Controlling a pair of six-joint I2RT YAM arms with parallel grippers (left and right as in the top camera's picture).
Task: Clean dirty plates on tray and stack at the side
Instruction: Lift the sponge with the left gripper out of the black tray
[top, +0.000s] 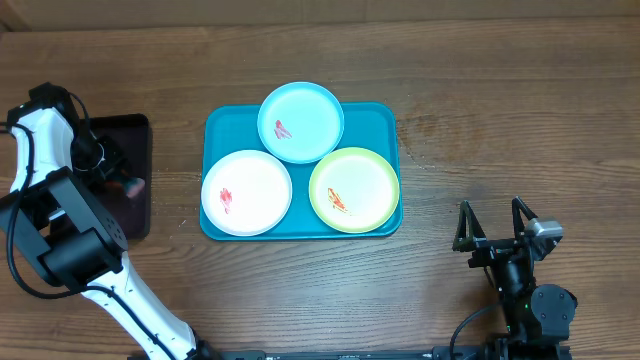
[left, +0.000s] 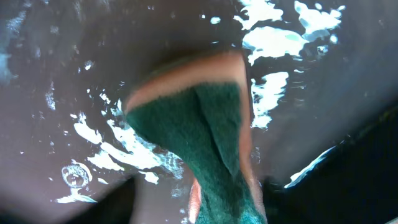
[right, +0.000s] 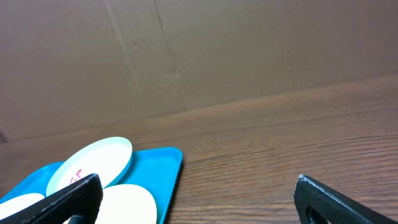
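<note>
Left fingers (top: 120, 175) at far left of the overhead frame, low over the black tray (top: 135, 130), clenched on a green sponge (left: 199, 143) with an orange backing. The sponge is creased down its middle, and the tray surface under it is wet with beads and puddles. Right fingers (right: 348, 199) at lower right of the overhead, spread apart, holding nothing, well apart from the work. Turquoise tray (top: 385, 118) sits mid-desk (top: 500, 90) with all three plates on it, each with a smear: white plate (top: 260, 180) lower left, yellow-green plate (top: 370, 170) lower right, light blue plate (top: 310, 105) at top centre. The blue one overhangs the tray's upper rim and, in the right wrist view, looks tilted, seemingly riding on the edges of its neighbours. Main risks as I judge them: a soaked sponge carried rightward drips across bare wood. A plate scrubbed with no second hold skids inside the tray or pushes its neighbour. The tilted blue plate rocks or slides off the rim under downward pressure. The sponge, pinched at one end only, may fold further or twist out under scrubbing load. The idle right arm is far enough off that steadying a plate calls for a long reach.
</note>
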